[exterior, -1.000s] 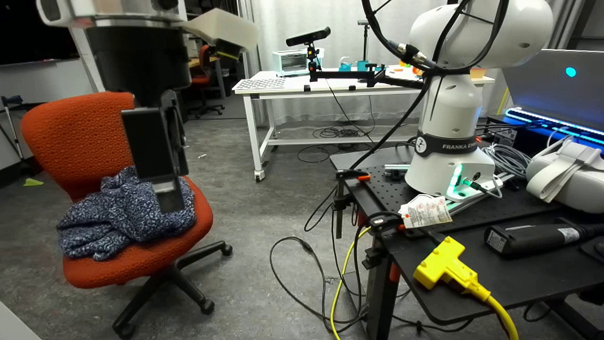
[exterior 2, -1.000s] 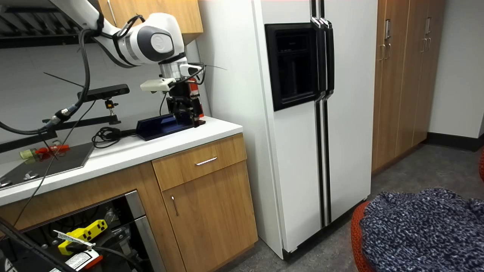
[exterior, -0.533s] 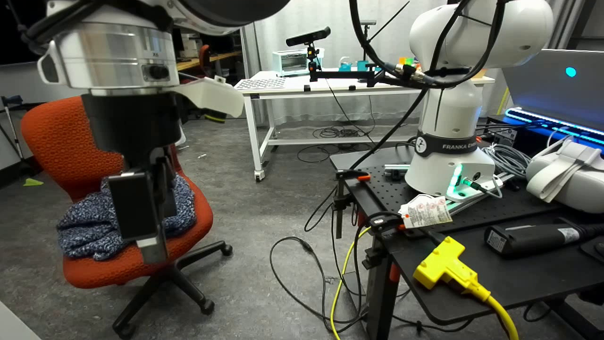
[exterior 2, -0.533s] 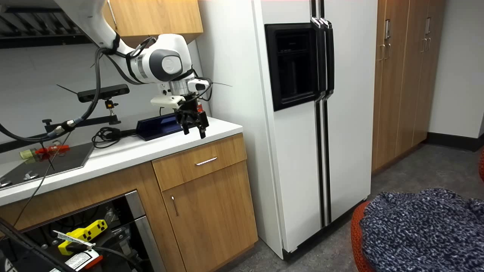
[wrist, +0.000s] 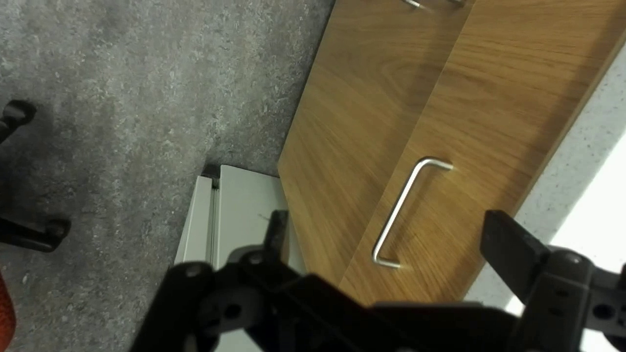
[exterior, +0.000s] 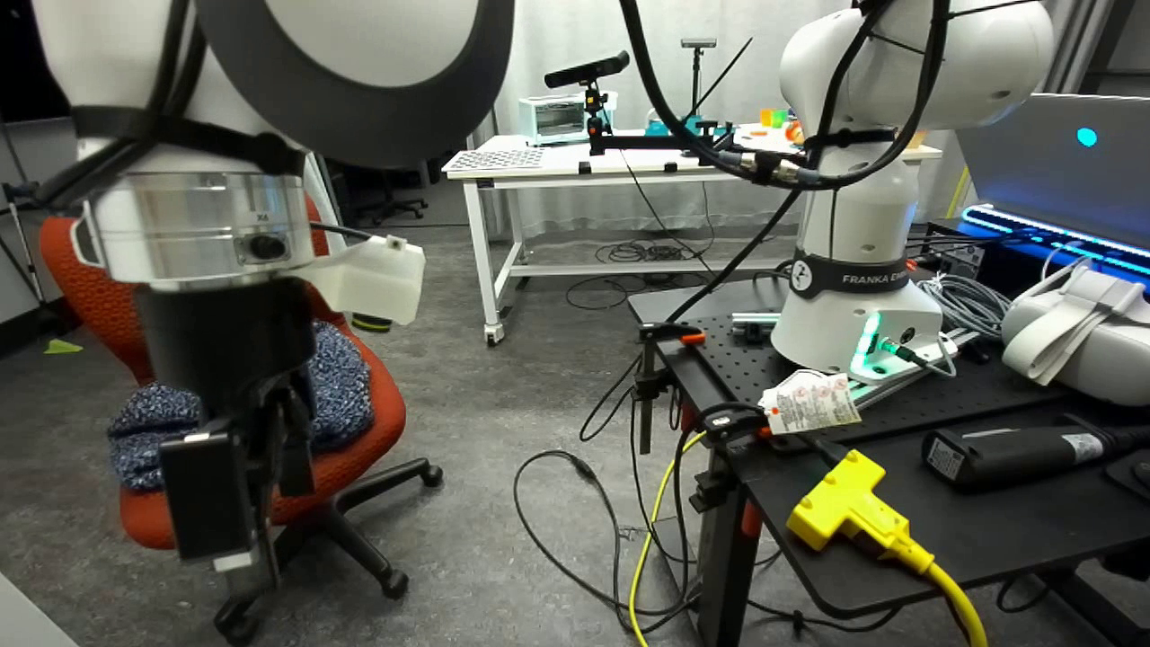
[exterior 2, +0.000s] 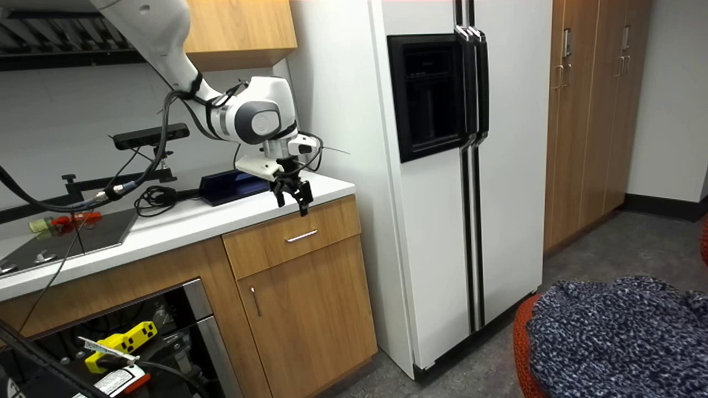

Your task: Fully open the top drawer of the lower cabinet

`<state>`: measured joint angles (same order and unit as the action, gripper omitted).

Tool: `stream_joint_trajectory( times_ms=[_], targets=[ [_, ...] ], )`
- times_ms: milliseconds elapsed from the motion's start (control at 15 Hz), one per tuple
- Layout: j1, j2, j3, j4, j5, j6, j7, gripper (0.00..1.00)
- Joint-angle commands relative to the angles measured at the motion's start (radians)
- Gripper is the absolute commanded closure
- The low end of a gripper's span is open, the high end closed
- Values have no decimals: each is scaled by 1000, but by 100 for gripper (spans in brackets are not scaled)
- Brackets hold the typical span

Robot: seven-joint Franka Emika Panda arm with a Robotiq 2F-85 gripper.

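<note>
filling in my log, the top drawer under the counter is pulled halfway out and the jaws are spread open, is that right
Not quite: the top drawer is shut, its front in line with the cabinet door below it, as an exterior view shows. The jaws are indeed spread open.

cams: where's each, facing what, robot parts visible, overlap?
Wrist view: wrist-mounted, facing top drawer and floor; open gripper shows.
In an exterior view: close by gripper, facing robot base and white table; arm shows.
In an exterior view: set back from counter, facing top drawer and fridge; arm, gripper show.
Both exterior views share arm, gripper, orange chair.
</note>
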<state>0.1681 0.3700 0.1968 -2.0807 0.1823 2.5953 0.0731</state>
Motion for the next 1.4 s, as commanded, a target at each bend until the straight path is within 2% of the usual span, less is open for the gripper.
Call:
stream_joint_trajectory(
  times_ms=[0, 800, 1333],
  targets=[
    [-4, 15, 4, 7, 16, -2, -18, 0],
    [-39, 108, 29, 72, 56, 0, -91, 0],
    [-91, 267, 81, 212, 98, 0, -186, 0]
  ],
)
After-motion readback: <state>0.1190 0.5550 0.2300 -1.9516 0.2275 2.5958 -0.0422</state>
